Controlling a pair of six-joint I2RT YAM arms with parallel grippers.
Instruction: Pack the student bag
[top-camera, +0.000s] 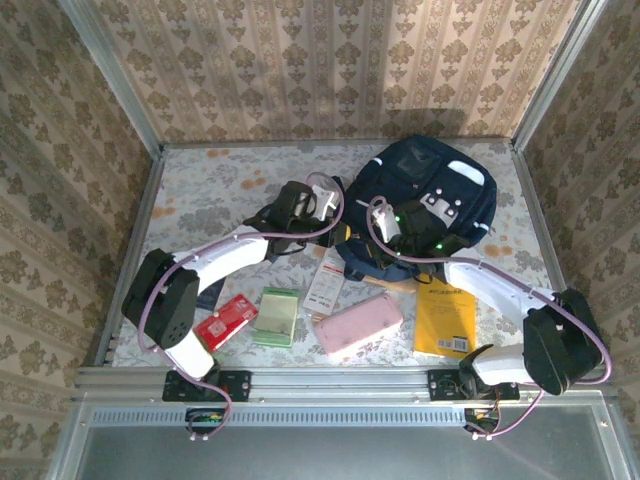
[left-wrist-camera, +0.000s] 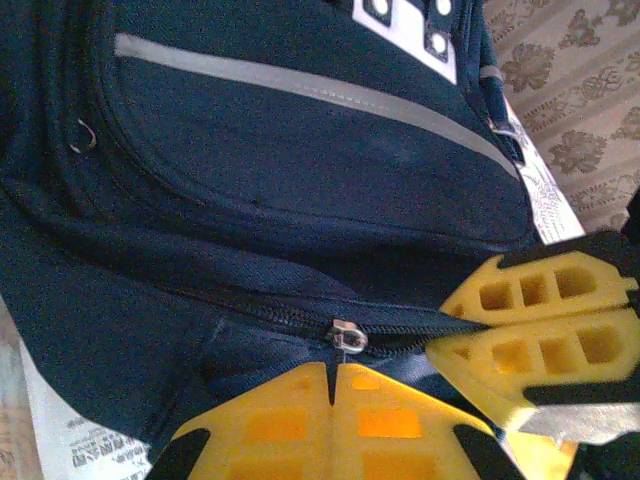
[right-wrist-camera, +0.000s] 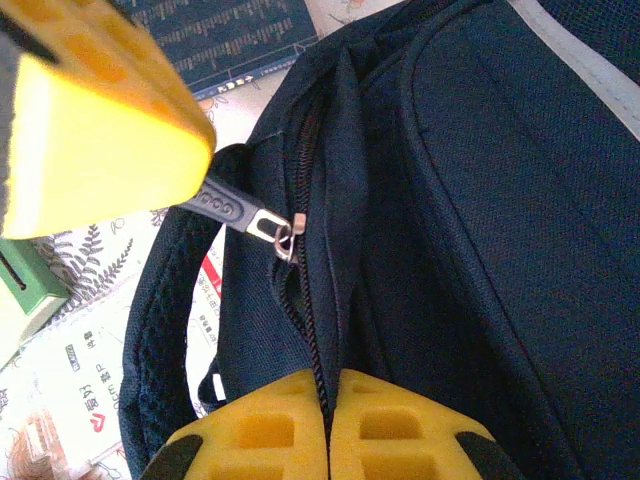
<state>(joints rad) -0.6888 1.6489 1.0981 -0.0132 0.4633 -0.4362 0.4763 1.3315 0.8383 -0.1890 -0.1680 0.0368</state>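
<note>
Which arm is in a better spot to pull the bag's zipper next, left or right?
Left, probably. The left pincer is shut on the zipper pull, ready to drag it. The right pincer pinches the student bag fabric at the zipper seam, better suited to steadying.

Print on leaflet (right-wrist-camera: 62, 385), perhaps Chinese, illegible.

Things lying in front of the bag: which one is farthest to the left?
The small red packet. The green box, pink case and yellow booklet all lie further right.
</note>
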